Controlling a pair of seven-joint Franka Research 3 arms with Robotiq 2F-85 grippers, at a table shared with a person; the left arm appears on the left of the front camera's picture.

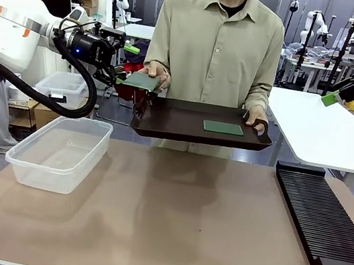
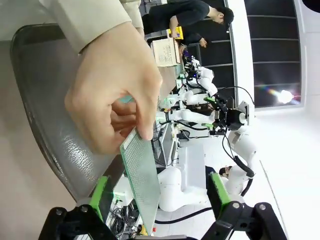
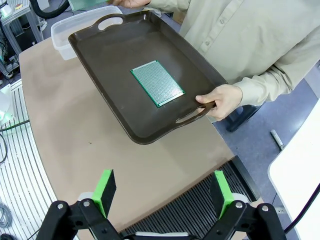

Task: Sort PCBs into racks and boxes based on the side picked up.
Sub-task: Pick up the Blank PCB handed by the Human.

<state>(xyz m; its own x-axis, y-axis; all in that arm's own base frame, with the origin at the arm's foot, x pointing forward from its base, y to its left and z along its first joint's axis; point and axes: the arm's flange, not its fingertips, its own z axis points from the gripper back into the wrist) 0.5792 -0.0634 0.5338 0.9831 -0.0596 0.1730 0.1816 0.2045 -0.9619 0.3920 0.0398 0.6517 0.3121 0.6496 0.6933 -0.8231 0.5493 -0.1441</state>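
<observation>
- Two PCBs are being presented. One board [image 2: 142,185] is being held edge-on by the person's hand [image 2: 110,100], inside the gap of the left gripper [image 2: 159,196], probably so that it can be clamped.
- Its jaws are standing apart; nothing is being gripped yet.
- The second board [image 3: 157,83] is lying flat on the tray [image 3: 115,55], ahead of the right gripper [image 3: 164,186], which is also standing open and is carrying nothing.

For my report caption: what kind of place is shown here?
Probably a robotics lab or test workshop: a white robot arm at the worktable, a slotted black rack and clear tub on it, white tables behind.
</observation>
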